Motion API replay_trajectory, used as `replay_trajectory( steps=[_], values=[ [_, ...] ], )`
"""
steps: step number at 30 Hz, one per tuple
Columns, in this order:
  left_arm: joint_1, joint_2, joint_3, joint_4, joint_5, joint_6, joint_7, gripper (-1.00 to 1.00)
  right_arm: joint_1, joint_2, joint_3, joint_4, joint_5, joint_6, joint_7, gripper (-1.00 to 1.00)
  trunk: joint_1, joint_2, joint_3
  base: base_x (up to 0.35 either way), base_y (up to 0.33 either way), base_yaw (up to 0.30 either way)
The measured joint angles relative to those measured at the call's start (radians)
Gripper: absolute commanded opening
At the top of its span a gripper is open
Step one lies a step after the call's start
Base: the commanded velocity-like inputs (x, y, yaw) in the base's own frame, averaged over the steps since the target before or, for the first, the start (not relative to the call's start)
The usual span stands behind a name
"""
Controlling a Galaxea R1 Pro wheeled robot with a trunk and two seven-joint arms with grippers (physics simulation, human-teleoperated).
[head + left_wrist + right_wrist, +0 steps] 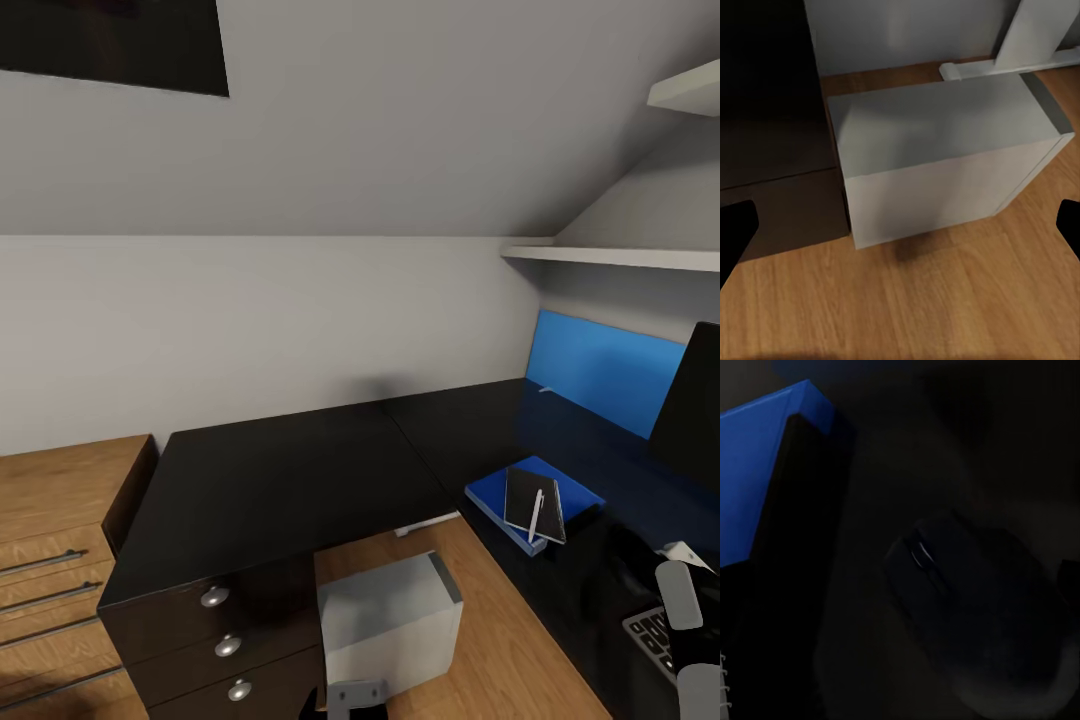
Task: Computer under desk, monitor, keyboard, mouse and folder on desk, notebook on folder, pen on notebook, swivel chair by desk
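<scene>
Head view: you face the long L-shaped black-topped desk (290,480), whose dark drawers with round silver knobs (228,646) sit at 7 o'clock beside an oak dresser with bar handles (50,560) at 8 o'clock. The light grey-white boxy computer tower (390,620) stands on the oak plank floor (520,640) at 6 o'clock, in the desk's inner corner and partly under its edge. At 4 o'clock, the flat bright blue folder (500,495) lies on the desk, the small dark grey notebook (525,500) on it and the thin white pen (536,514) on the notebook. The black monitor (692,410) shows at 3 o'clock in front of a blue wall panel (600,365); a corner of the silvery-grey keyboard (652,632) shows at 5 o'clock.

Left wrist view: your left gripper (900,232) hangs spread wide and empty, apart from the tower.

Right wrist view: the small dark rounded mouse (975,615) lies near the folder's corner. You cannot tell how your right gripper's jaws stand.
</scene>
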Motion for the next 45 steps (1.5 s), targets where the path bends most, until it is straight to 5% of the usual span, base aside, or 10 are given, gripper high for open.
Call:
replay_trajectory(
  steps=[9,39,45],
  values=[
    [0.0,-0.005,0.001,0.0,0.002,-0.001,0.0,1.0,0.0,0.0,0.0,0.0,0.0,0.0,0.0,1.0,0.019,-0.035,-0.016,0.0,0.0,0.0],
    [0.0,-0.007,0.002,0.0,0.0,-0.001,0.0,1.0,0.0,0.003,0.002,0.003,-0.001,0.001,0.001,1.0,0.019,-0.035,-0.016,0.0,0.0,0.0],
    [0.0,-0.007,0.002,0.0,0.0,-0.002,0.0,1.0,0.0,0.003,0.04,0.003,-0.002,0.001,0.0,1.0,0.019,-0.035,-0.016,0.0,0.0,0.0]
  ],
)
